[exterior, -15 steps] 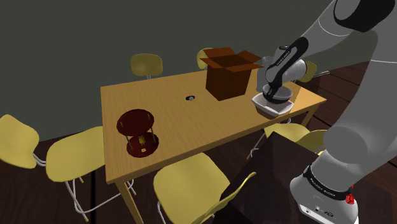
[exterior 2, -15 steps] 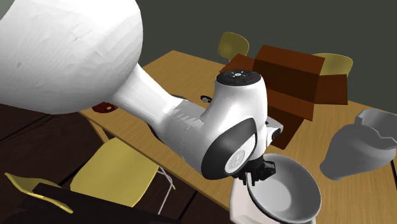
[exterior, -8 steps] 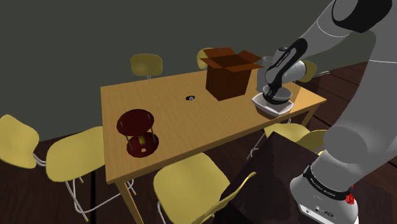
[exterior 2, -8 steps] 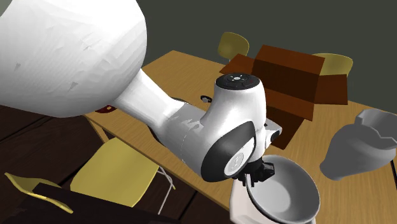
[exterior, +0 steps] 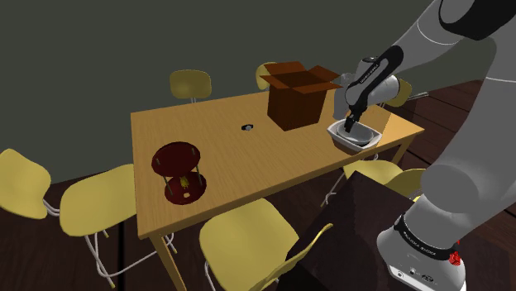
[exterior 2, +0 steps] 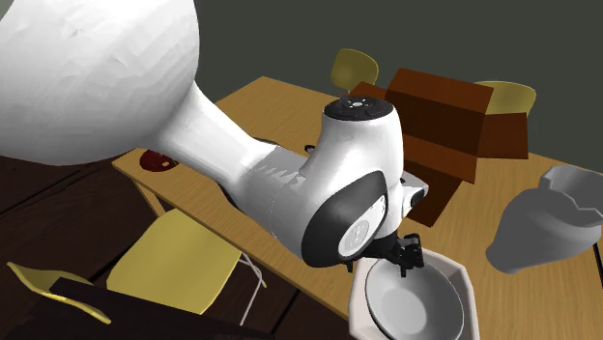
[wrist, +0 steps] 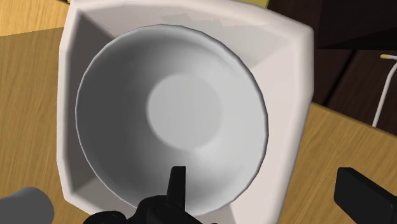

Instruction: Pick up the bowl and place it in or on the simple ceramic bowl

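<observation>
Just released, the round grey bowl (exterior 2: 411,301) nests in the squarish white bowl (exterior 2: 359,307), second exterior view's lower right; jaws apart, empty: placement likely done.

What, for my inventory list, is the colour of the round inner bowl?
The round bowl is plain light grey, clearest in the wrist view.

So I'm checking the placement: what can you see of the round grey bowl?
The round grey bowl is smooth and empty, with a flat circular base and thin rim. It sits upright, nested inside the squarish white bowl near a corner of the table. The open gripper straddles its rim without clasping it.
</observation>
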